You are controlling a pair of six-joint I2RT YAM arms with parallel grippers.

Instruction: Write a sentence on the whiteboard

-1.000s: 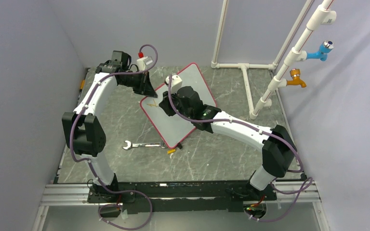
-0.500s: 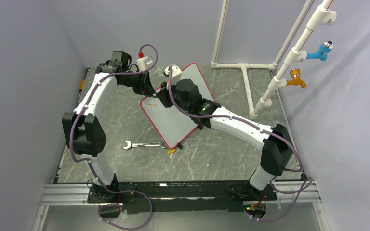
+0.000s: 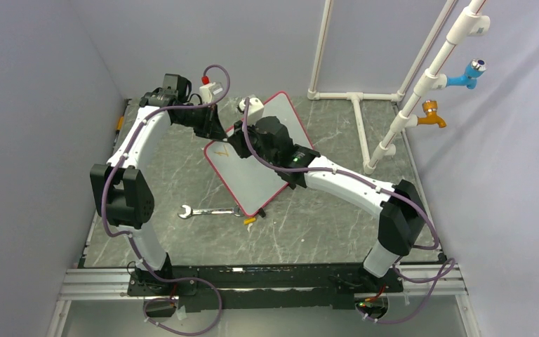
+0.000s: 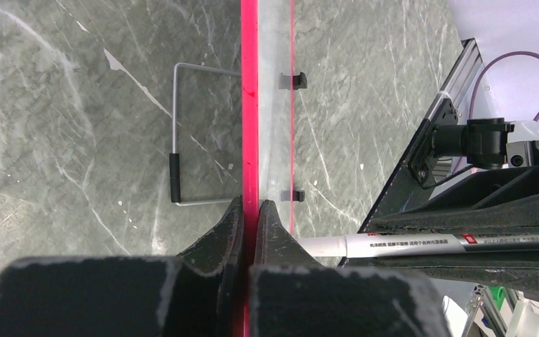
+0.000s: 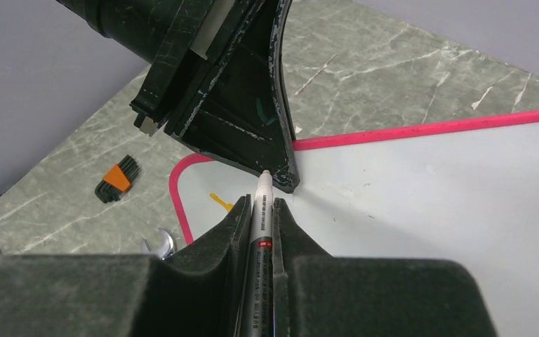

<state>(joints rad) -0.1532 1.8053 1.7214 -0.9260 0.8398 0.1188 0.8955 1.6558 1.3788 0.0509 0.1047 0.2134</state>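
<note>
From the top, the whiteboard (image 3: 263, 179) lies turned at a slant in the middle of the table (image 3: 175, 175), with one corner reaching toward the far edge. My left tool (image 3: 219, 133) is at the board's left side, up near the far-left part of the table. A second ago my right tool (image 3: 236, 142) was already close to the left tool. Now it has slid toward the far-left and sits right next to the left tool. The left arm has stayed where it was, and so has the board. A small orange mark (image 3: 220, 149) shows on the board just below the two tools. A wrench (image 3: 207, 211) lies on the table near the board's closest corner, in the same spot as before.

From the left wrist, the left tool is clamped tight on the board's pink rim. Two black clips (image 4: 293, 81) sit on the board's edge, and a thin wire stand (image 4: 175, 140) shows beside the rim. The marker (image 4: 407, 244) pokes in from the right.

From the right wrist, the right tool is squeezed tight around the marker. The marker's tip is almost at the left tool, and I cannot tell if it touches the board. An orange and black thing (image 5: 118, 179) lies on the table past the board's corner.
</note>
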